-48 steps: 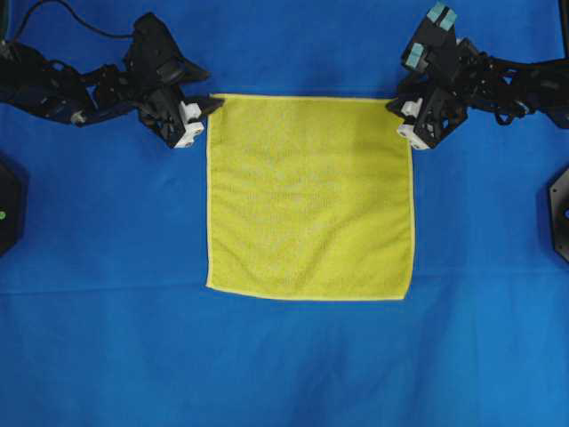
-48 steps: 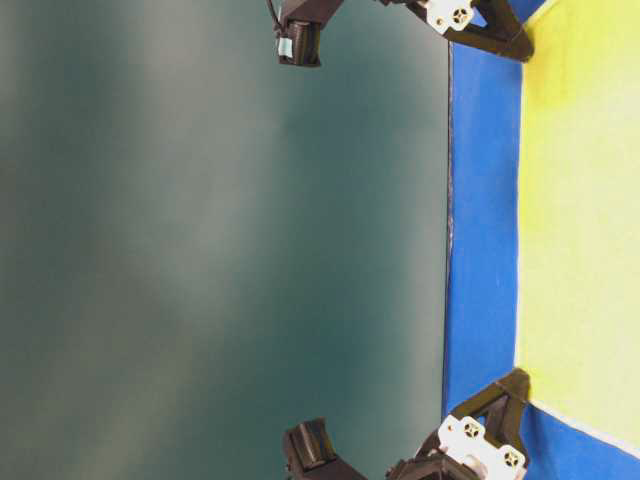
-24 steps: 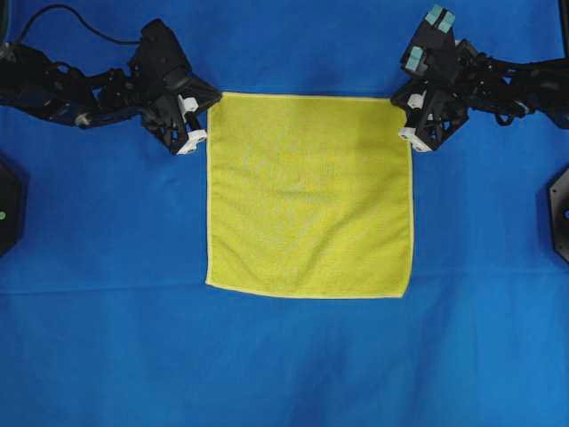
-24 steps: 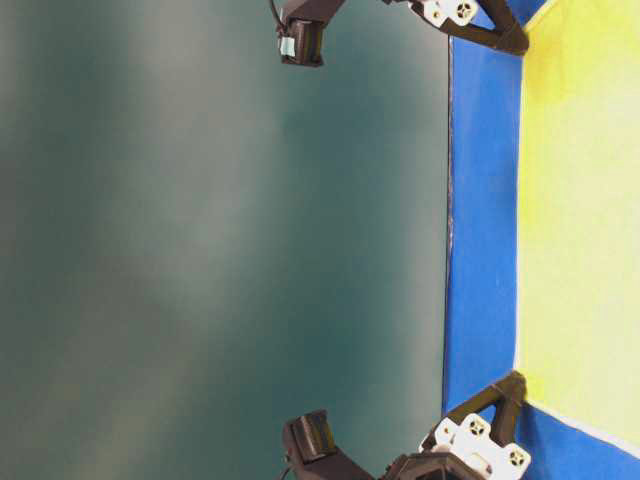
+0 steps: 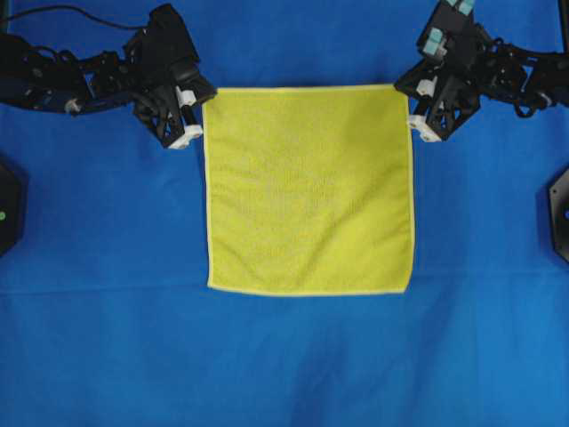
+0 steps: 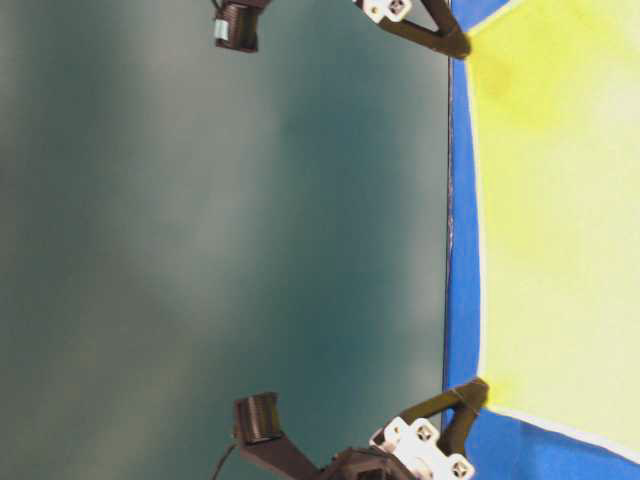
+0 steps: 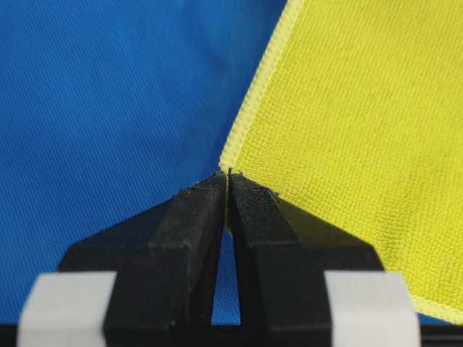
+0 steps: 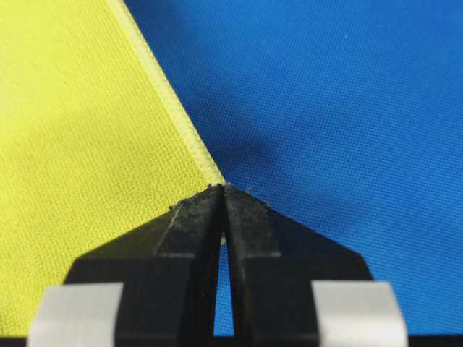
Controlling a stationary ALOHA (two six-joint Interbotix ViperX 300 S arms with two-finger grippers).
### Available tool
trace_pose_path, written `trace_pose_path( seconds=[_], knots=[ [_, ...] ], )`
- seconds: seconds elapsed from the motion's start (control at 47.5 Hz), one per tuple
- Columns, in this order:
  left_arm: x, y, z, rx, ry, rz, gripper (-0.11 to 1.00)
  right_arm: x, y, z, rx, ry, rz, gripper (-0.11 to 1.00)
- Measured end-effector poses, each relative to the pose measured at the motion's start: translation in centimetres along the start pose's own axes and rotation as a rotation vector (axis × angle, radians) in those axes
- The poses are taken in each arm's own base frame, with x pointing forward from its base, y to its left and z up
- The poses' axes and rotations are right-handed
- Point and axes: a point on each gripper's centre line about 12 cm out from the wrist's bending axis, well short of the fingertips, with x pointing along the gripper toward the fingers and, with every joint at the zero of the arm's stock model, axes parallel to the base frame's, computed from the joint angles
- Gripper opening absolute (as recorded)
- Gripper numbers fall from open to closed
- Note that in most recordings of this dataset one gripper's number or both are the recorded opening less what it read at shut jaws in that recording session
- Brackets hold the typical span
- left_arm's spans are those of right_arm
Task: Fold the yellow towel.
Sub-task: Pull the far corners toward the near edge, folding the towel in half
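Observation:
The yellow towel (image 5: 309, 191) lies spread square on the blue cloth, with its far edge raised a little. My left gripper (image 5: 206, 94) is shut on the far left corner. In the left wrist view the black fingertips (image 7: 228, 176) meet on the corner's pale hem, and the towel (image 7: 347, 130) spreads away to the right. My right gripper (image 5: 405, 89) is shut on the far right corner, and its wrist view shows the tips (image 8: 222, 189) pinching the towel (image 8: 79, 144). In the table-level view the towel (image 6: 560, 220) hangs between the right gripper (image 6: 458, 45) and the left gripper (image 6: 476, 392).
A blue cloth (image 5: 284, 356) covers the whole table. Black arm bases sit at the left edge (image 5: 7, 209) and the right edge (image 5: 560, 213). The table's far edge (image 6: 447, 200) runs just behind the towel's held edge, with a dark backdrop beyond.
Both grippers went from open beside the far corners to shut on them. They have since risen, lifting the towel's far edge off the cloth.

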Motion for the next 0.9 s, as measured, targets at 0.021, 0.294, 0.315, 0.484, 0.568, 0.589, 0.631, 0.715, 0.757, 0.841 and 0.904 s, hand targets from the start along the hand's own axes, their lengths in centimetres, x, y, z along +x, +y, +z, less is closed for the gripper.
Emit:
trace_pose_path(
  seconds=[0.021,0.294,0.315,0.484,0.568,0.589,0.631,0.715,0.757,0.841,0.904],
  knots=[
    [0.0,0.0,0.0,0.002,0.0,0.0,0.02,-0.1,0.0,0.0,0.002,-0.002,0.0,0.01],
    [-1.1,-2.4,0.9,0.049,-0.005,-0.057,0.02,-0.8,1.5,-0.3,-0.014,-0.001,0.034,0.01],
    [-1.3,-2.9,0.9,0.057,-0.001,-0.069,0.02,-1.1,1.8,-0.3,-0.015,-0.002,0.042,0.01],
    [-2.8,-6.8,0.8,0.121,0.037,-0.166,0.02,-2.7,4.8,-1.1,-0.02,0.017,0.12,0.01],
    [-3.4,-9.0,0.4,0.158,0.058,-0.22,0.02,-3.6,6.6,-1.8,-0.028,0.03,0.17,0.01],
    [-3.6,-9.8,0.2,0.163,0.066,-0.237,0.02,-3.8,7.1,-2.2,-0.029,0.039,0.185,0.01],
    [-3.9,-10.9,-0.2,0.181,0.077,-0.264,0.02,-4.2,8.0,-2.5,-0.027,0.044,0.21,0.01],
    [-4.6,-13.0,-0.7,0.199,0.092,-0.314,0.02,-4.9,9.7,-3.3,-0.02,0.066,0.258,0.01],
    [-4.9,-13.8,-0.8,0.197,0.094,-0.334,0.02,-5.2,10.6,-3.7,-0.026,0.077,0.282,0.01],
    [-5.5,-15.4,-1.2,0.187,0.102,-0.371,0.02,-5.8,12.4,-4.4,-0.033,0.102,0.332,0.01],
    [-6.0,-16.7,-1.6,0.182,0.111,-0.401,0.02,-6.3,13.6,-5.0,-0.029,0.124,0.361,0.01]
  ],
)
